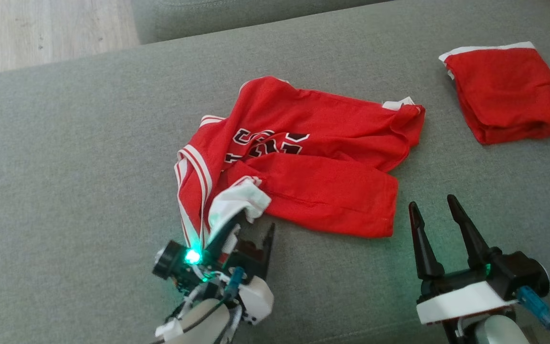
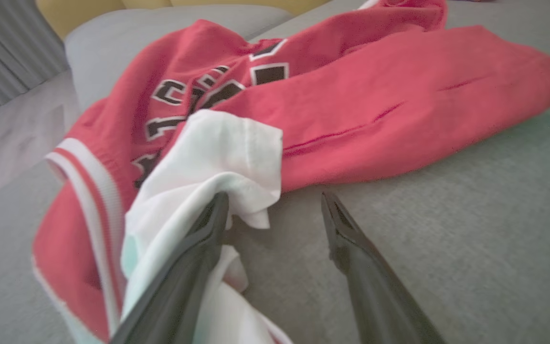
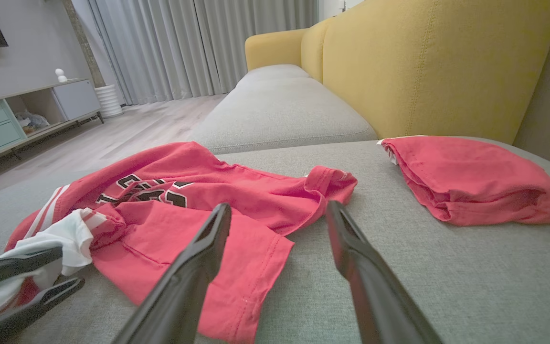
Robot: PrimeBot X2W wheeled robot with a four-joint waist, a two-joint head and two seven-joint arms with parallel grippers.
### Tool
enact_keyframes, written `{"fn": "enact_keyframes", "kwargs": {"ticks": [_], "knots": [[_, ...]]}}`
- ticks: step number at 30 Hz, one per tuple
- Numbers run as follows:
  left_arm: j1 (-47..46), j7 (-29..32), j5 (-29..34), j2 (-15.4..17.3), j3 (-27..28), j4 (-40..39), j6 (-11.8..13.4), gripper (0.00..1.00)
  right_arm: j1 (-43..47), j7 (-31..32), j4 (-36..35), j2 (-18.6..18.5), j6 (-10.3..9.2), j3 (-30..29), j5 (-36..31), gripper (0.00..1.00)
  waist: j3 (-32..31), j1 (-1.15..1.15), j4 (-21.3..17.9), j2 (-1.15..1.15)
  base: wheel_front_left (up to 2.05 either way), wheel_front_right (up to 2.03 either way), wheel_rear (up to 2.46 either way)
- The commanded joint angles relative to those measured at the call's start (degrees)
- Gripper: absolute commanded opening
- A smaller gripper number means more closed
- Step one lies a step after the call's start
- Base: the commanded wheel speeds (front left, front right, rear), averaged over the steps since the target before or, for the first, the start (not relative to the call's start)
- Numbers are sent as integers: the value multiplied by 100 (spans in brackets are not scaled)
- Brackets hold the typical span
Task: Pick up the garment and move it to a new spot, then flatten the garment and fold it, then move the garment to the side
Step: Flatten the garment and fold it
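The left gripper stands with its jaws wide apart. A white flap of cloth lies under its left finger, and its right finger is bare above the grey sofa cushion. Nothing is pinched between the two. The right gripper is likewise spread and empty, with both fingers clear over bare cushion and pointing toward 12 o'clock in the head view.

At 1 o'clock from the right gripper, well apart, lies a folded red garment with a white edge showing. Behind it in the right wrist view rises the yellow backrest. Wooden floor shows at 10 o'clock past the cushion's edge.

The left arm comes in low from 6 o'clock, its wrist rolled so one finger sits over the cloth. The right arm sits level, just beside the shirt's near hem.

The red jersey lies crumpled mid-cushion, at 12 to 1 o'clock from the left gripper and 10 o'clock from the right. It is bunched and partly doubled over, with black-and-white lettering half hidden and striped white trim along its left edge.
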Motion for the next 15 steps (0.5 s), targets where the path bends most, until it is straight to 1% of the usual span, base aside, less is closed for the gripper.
{"fn": "enact_keyframes", "kwargs": {"ticks": [1, 7, 8, 9, 10, 11, 12, 13, 15], "knots": [[-223, -74, -41, 42, 268, -72, 109, 100, -189, -22, -153, -89, 37, 109, -6, 100, -17, 0, 12, 0, 0, 0, 0], [-215, -115, -96, 244, 405, 37, 287, 100, -171, -22, -140, -113, 37, 116, -4, 100, -54, 0, 61, 0, 0, 0, 0], [-220, -129, -102, 264, 418, 41, 306, 87, -167, -22, -140, -115, 37, 115, -3, 100, -61, 0, 72, 0, 0, 0, 0], [-222, -156, -113, 277, 438, 32, 327, 67, -161, -22, -139, -116, 37, 117, -4, 100, -70, 0, 82, 0, 0, 0, 0], [-220, -184, -124, 286, 455, 19, 346, 53, -157, -22, -136, -116, 37, 120, -5, 100, -81, 0, 93, 0, 0, 0, 0], [-215, -201, -129, 294, 457, 12, 353, 32, -152, -22, -130, -116, 37, 122, -6, 100, -95, 0, 103, 0, 0, 0, 0], [-205, -225, -143, 300, 470, 1, 364, 14, -146, -22, -123, -115, 37, 125, -7, 100, -113, 0, 113, 0, 0, 0, 0], [-193, -241, -152, 311, 474, -6, 370, 0, -138, -22, -114, -114, 37, 128, -8, 100, -133, 0, 122, 0, 0, 0, 0], [-153, -236, -167, 336, 459, -17, 365, 0, -113, -22, -100, -112, 37, 129, -6, 100, -184, 0, 146, 0, 0, 0, 0]]}}
